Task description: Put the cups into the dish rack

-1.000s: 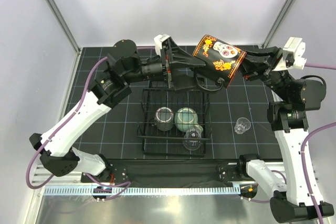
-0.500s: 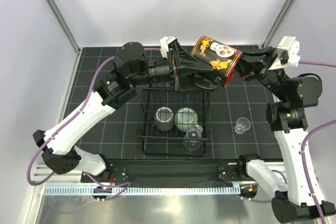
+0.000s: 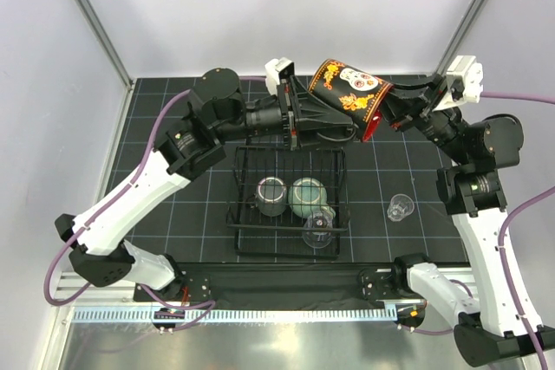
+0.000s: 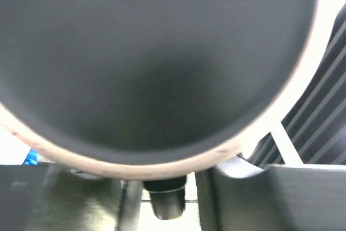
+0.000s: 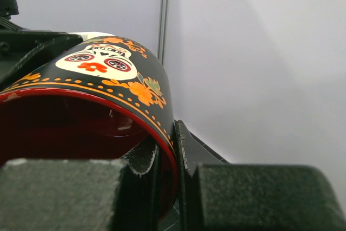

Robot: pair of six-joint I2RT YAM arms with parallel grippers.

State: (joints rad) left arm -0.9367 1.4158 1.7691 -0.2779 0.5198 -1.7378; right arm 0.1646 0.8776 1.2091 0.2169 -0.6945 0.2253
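Currently handover: skull cup (image 3: 349,93) tilted in air by far end of dish rack (image 3: 236,204); right jaws pinch its rim, left jaws ring its handle, grip unclear. Next, likely: left clamps, right releases.

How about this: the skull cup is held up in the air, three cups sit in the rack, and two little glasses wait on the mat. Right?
Not quite. The top view shows only one little glass waiting on the mat; the other glass is one of the three cups in the rack. The skull cup is indeed held up in the air.
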